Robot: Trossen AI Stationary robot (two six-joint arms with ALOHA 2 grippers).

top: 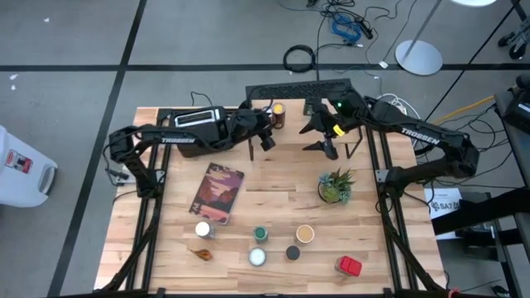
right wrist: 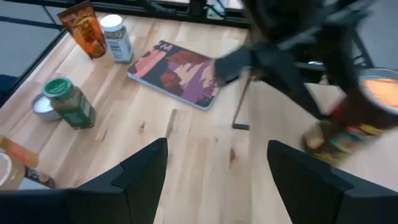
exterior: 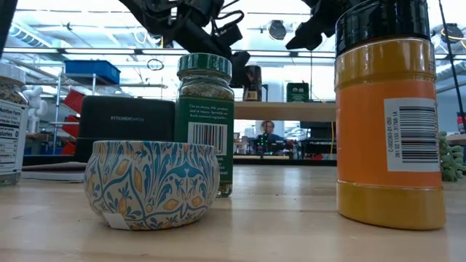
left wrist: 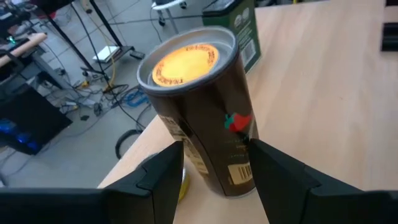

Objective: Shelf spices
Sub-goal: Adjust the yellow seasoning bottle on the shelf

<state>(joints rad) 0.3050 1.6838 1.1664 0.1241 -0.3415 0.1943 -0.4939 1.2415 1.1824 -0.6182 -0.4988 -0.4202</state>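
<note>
1. Evidently a placing step is in hand: the left gripper (left wrist: 214, 165) is up at the shelf (top: 298, 88) at the far edge of the desk (top: 273, 178), its fingers (left wrist: 158, 180) parted to either side of a dark jar with a yellow top (left wrist: 199, 112) that is still held over the wooden top, not yet set down.
2. A green tin (left wrist: 239, 28) is seen just beyond that jar on the shelf.
3. The right gripper (top: 327, 132) is held above the desk in front of the shelf, fingers (right wrist: 140, 171) spread wide and empty.
4. Most spices are not yet shelved — a green-lidded jar (top: 260, 234), a tan-topped one (top: 305, 234), a white-topped one (top: 203, 229), a black-topped one (top: 292, 252) and a red one (top: 349, 265) stand in a group near the front edge.
5. Next, by judgement, a set-down, a clean release and straight withdrawal are called for, so that the jar is not tipped, and then a reach to the front group.
</note>
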